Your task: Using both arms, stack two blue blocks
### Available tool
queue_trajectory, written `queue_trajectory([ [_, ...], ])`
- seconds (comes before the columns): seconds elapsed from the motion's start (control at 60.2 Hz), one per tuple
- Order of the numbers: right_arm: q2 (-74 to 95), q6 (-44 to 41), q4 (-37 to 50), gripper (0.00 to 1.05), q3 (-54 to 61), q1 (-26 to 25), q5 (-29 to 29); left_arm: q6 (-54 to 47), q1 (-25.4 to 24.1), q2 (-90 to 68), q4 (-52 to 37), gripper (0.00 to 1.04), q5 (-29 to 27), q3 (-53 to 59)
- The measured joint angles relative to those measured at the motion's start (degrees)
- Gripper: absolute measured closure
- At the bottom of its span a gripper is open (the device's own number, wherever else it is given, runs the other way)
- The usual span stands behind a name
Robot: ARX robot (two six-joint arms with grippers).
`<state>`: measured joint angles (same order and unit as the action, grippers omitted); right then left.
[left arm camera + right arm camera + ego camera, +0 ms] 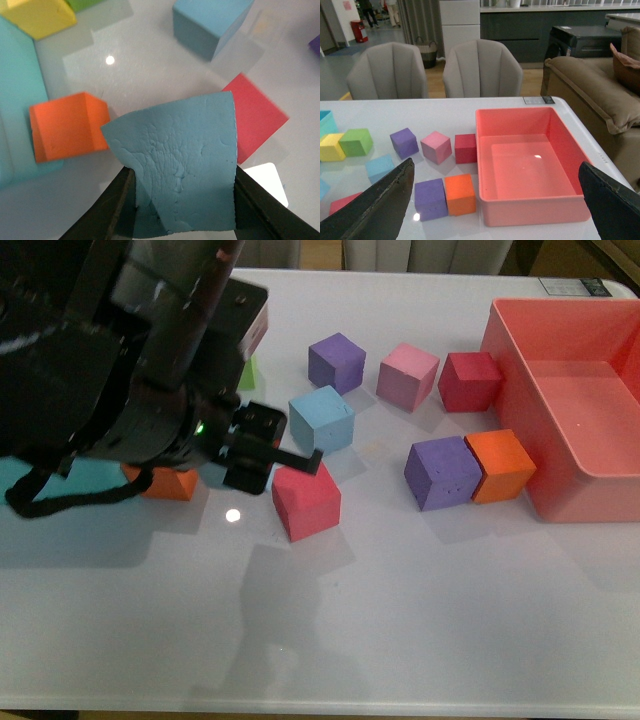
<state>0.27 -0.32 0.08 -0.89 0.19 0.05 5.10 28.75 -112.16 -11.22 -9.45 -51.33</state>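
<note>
Front: high, down onto table [400,640]. Left wrist: close, downward. Right wrist: raised, toward chairs [482,67]; shares pink bin [530,212].

Bin [585,502] stands on the table [420,640], right side. Just beside its left wall, near end: outer cube [500,465], touching a neighbour cube [443,472] on its left. Beside the bin's far-left corner: corner cube [470,380]. Well left of the bin: loose block [322,418]; further left than that, held block [175,145], gripped by the left gripper [182,172].

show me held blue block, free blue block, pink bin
held blue block [182,160], left wrist view, creased face
free blue block [322,407], front view, top face
pink bin [535,212], right wrist view, outer wall
</note>
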Motion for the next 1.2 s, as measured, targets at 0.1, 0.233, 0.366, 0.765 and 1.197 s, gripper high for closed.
queue_trajectory([
  [0.1,0.0,0.0,0.0,0.09,0.0,0.0,0.0,-1.2,1.2,-1.1,1.8,0.64,0.0,-5.2],
  [0.233,0.0,0.0,0.0,0.09,0.0,0.0,0.0,-2.9,2.4,-4.3,3.6,0.64,0.3,-11.1],
  [0.366,0.0,0.0,0.0,0.09,0.0,0.0,0.0,-4.5,3.0,-8.0,4.7,0.64,0.5,-15.8],
  [0.765,0.0,0.0,0.0,0.09,0.0,0.0,0.0,-9.1,2.8,-16.3,7.5,0.64,1.4,-28.5],
  [1.197,0.0,0.1,0.0,0.09,0.0,0.0,0.0,-12.9,0.7,-22.9,9.9,0.65,1.2,-36.4],
])
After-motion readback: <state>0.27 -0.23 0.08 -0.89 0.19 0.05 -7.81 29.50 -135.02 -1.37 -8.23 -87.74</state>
